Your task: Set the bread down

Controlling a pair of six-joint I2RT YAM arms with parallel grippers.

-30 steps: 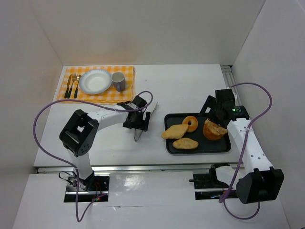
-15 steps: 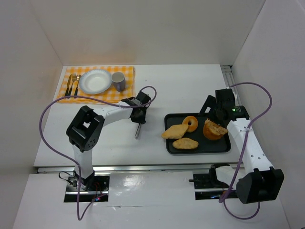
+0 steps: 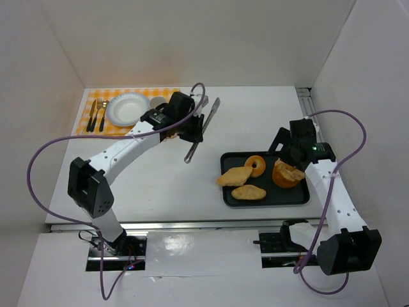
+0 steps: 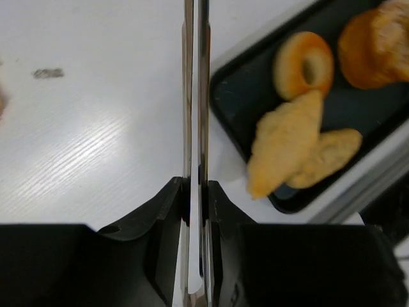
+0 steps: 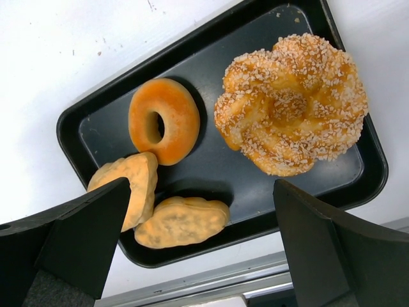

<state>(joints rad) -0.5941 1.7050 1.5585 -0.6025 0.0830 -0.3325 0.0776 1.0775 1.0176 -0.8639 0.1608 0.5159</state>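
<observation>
Several breads lie on a black tray point(image 3: 300, 196) point(image 5: 211, 167) point(image 4: 229, 105): a ring doughnut point(image 3: 255, 166) point(image 5: 163, 121) point(image 4: 305, 64), a seeded round bun point(image 3: 286, 174) point(image 5: 291, 102) point(image 4: 374, 41) and two flat oval pieces point(image 3: 234, 176) point(image 5: 182, 220) point(image 4: 284, 141). My left gripper point(image 3: 197, 125) point(image 4: 195, 192) is shut on a pair of metal tongs point(image 3: 191, 151) point(image 4: 195, 96), held off the table left of the tray, with their arms pressed together. Over the tray's right part, my right gripper point(image 3: 289, 147) point(image 5: 201, 192) hangs open and holds nothing.
At the back left an orange checked placemat point(image 3: 89, 128) carries a white plate point(image 3: 126, 109), a grey cup point(image 3: 156, 102) partly behind the left arm, and cutlery point(image 3: 97, 115). White walls stand close on both sides. A metal rail point(image 3: 305, 102) runs along the right edge.
The left gripper closed on the tongs that lay on the table, then lifted them and swung back toward the placemat. The right arm has stayed put.
</observation>
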